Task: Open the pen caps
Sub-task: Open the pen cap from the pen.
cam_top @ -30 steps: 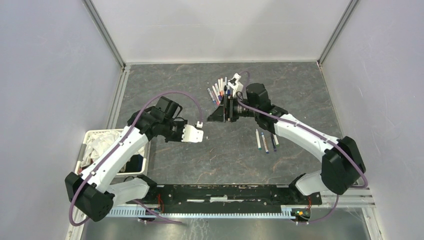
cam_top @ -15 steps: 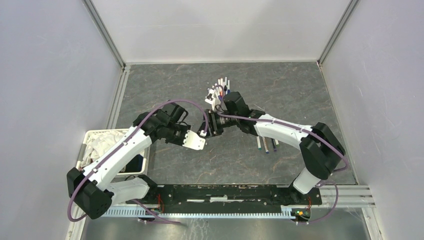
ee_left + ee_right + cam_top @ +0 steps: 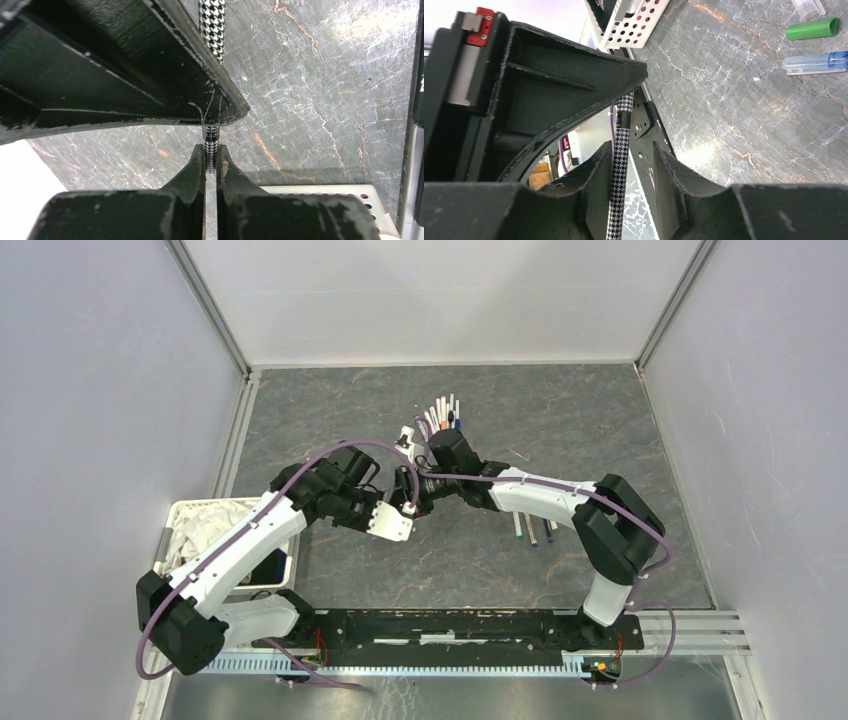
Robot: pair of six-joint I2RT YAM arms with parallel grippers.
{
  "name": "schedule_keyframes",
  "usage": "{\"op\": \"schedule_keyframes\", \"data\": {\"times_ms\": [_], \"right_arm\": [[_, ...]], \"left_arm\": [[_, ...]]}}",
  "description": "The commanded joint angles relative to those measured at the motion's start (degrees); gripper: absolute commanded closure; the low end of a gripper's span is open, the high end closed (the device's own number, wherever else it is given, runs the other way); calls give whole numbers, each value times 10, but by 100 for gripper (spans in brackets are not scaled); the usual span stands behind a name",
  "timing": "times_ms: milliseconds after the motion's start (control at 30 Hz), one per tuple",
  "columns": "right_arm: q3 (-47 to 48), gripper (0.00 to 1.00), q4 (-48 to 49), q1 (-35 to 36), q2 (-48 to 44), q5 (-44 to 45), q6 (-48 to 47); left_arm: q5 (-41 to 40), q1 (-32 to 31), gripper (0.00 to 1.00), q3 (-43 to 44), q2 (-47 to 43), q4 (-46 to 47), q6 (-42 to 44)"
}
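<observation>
From above, the left arm reaches from the near left corner toward the middle of the grey marbled tabletop (image 3: 330, 410), its left gripper (image 3: 405, 510) pointing mostly down. The right arm stretches flat and leftward, so the right gripper (image 3: 424, 490) meets the left one nose to nose. A second ago it hung farther back by the fan of white-barrelled pens (image 3: 440, 415) near the far edge. Four more pens (image 3: 531, 525) lie right of centre. A white perforated basket (image 3: 190, 530) sits at the near left edge.

The left wrist view shows its fingers (image 3: 196, 165) pressed tight on a slim black-and-white houndstooth pen (image 3: 212, 30), held clear of the tabletop.

In the right wrist view the fingers (image 3: 599, 165) straddle the same pen (image 3: 616, 190), narrower than before, with a gap still showing on one side. A green plastic cap (image 3: 811, 29) and a clear blue-ended cap (image 3: 811, 62) lie on the tabletop beyond.
</observation>
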Motion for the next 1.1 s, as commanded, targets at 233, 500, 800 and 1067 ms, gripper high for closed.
{"op": "schedule_keyframes", "data": {"times_ms": [233,500,800,1067], "right_arm": [[21,87,-14,2,1,-23,-41],[-76,100,-30,-19,-66,-41,-86],[-227,100,-93,-87,-201,-28,-145],[-235,100,-234,-184,-310,130,-247]], "left_arm": [[-24,-4,98,20,1,6,32],[-125,-3,98,-20,16,44,57],[-225,5,98,-37,74,99,51],[-131,18,98,-9,146,148,-46]]}}
